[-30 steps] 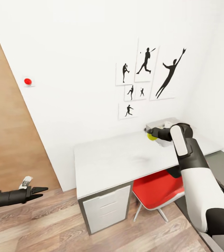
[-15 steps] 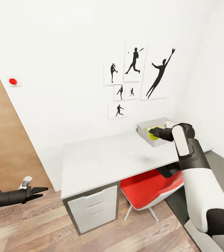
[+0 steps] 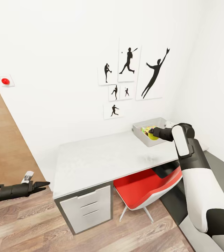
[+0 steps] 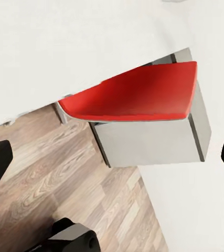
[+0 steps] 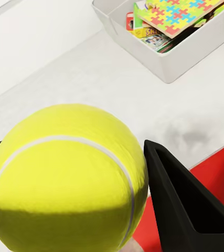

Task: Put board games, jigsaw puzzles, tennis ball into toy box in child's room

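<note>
My right gripper [image 3: 152,134] is shut on the yellow-green tennis ball [image 3: 154,137], held above the white table [image 3: 101,157] at the near wall of the light grey toy box [image 3: 139,132]. In the right wrist view the tennis ball [image 5: 67,178] sits large between the black fingers [image 5: 185,210]. Beyond it stands the toy box [image 5: 167,63], holding a jigsaw puzzle [image 5: 180,13] and a board game [image 5: 155,41]. Low over the floor at the left, my left gripper [image 3: 41,184] is open and holds nothing.
A red chair [image 3: 146,189] is tucked under the table beside a grey drawer unit [image 3: 87,208]. Black sports silhouette pictures [image 3: 129,77] hang on the white wall, and a red knob [image 3: 5,81] sits near the wooden door [image 3: 3,150]. Wood-plank floor [image 3: 31,227] lies in front.
The camera has swung, sliding the whole scene left in the picture. My right gripper with the ball now sits closer to the toy box. The left arm hangs slightly higher.
</note>
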Robot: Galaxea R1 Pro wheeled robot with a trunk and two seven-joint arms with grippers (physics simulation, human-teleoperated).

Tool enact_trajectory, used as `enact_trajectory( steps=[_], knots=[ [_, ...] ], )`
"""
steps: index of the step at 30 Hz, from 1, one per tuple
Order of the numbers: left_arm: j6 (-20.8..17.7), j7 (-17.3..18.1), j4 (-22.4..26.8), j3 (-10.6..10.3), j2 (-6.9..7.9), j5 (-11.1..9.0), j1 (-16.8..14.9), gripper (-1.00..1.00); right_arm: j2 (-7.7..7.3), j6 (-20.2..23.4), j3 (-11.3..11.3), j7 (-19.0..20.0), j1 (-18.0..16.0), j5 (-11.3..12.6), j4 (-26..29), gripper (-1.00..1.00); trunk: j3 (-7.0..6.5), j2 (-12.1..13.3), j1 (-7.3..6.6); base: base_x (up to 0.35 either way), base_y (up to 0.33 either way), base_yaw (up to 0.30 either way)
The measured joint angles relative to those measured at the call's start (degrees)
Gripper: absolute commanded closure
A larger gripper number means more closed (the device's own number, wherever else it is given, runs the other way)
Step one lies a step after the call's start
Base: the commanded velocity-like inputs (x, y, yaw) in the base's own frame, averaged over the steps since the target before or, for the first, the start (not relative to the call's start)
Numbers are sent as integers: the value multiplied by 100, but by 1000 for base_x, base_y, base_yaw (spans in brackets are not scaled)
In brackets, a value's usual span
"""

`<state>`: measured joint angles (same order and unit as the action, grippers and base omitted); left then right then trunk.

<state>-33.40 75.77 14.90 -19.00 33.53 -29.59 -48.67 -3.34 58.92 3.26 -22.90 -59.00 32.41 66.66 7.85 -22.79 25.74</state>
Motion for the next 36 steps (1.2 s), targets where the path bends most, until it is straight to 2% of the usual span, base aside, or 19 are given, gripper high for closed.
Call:
enact_trajectory(
  steps=[4, 6, 7, 10, 15, 21, 36],
  knots=[
    [-334, 59, 758, 25, 93, -19, -14, -100, 6, -3, 0, -1, 0, 0, 0, 100, 0, 0, 0, 0, -3, 0],
    [-664, 68, 1211, 152, 148, -25, -46, -100, 8, -5, 0, -1, 0, 0, 0, 100, -1, 0, 0, 0, 0, 0],
    [-856, 68, 1520, 315, 163, -30, -96, -100, 11, -5, 0, -1, 0, 0, 1, 100, -1, 0, 0, 0, 0, 0],
    [-1151, 63, 2021, 525, 136, -30, -168, -100, 10, -10, 2, 2, 0, -1, 1, 100, -1, 0, 0, 0, 0, 0],
    [-1535, 58, 2612, 660, 104, -31, -213, -100, 10, -33, 5, 4, 0, 0, 1, 100, 0, 0, 0, 0, 0, 0],
    [-1620, 24, 2773, 737, -70, -28, -221, -100, 16, -40, 8, -1, 0, 0, 1, 100, 0, 0, 0, 0, 0, 0],
    [-1612, -6, 2792, 892, -114, -14, -222, -100, 18, -52, 9, -1, 0, 1, 1, 100, 0, -1, -2, 101, 0, 0]
  ],
)
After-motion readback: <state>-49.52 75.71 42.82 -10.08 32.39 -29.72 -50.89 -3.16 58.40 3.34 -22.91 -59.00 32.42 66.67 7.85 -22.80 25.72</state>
